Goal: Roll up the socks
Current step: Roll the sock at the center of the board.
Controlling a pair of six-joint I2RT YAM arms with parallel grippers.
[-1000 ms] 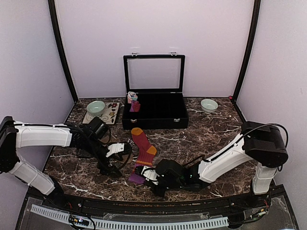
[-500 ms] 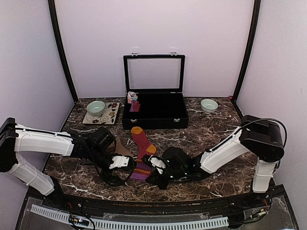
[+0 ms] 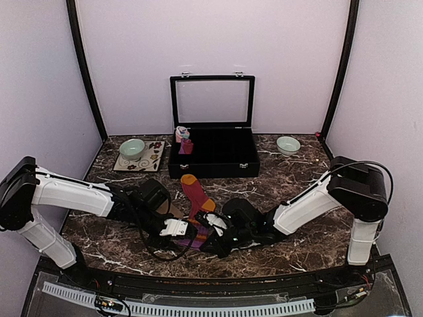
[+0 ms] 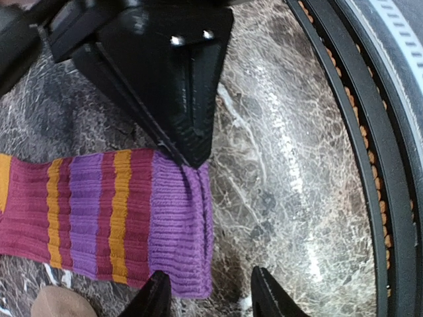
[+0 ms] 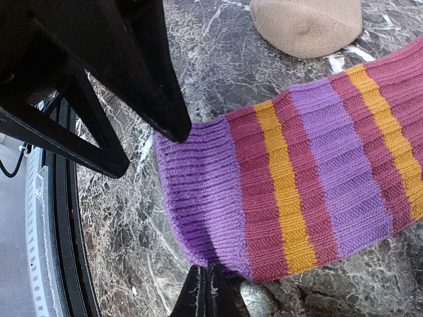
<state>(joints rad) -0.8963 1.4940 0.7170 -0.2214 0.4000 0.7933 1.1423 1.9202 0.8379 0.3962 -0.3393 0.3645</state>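
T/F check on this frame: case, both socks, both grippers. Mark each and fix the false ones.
1. The black case has its lid up. True.
2. The striped sock is rolled into a bundle. False: it lies flat on the table.
3. The right gripper is shut. True.
4. The tan sock is inside the case. False: it lies on the table beside the striped sock.
5. The left gripper has its jaws apart at the purple cuff. True.
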